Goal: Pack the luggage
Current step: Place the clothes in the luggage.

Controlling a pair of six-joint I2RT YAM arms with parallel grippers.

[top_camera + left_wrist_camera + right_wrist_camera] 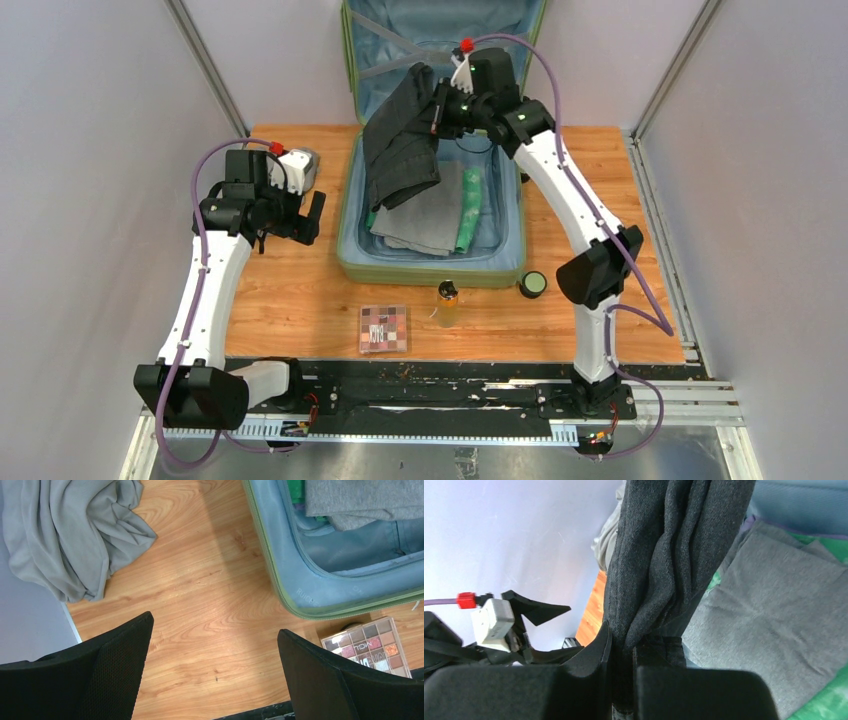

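One garment going in: right gripper (pixel 440 105) clamping tight on dark garment (pixel 400 140), dangling it over open luggage (pixel 430 270) at table's far middle edge; next move likely calling for lowering onto folded grey clothes (pixel 425 220), then releasing; left gripper (pixel 310 215) gaping wide, grasping nothing, hovering near table's left edge.

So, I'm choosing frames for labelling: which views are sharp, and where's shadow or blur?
Top external: even light, sharp throughout. Left wrist: table grain crisp, shadow beside the luggage. Right wrist: dark garment fills the frame, near foreground soft, wall washed out.
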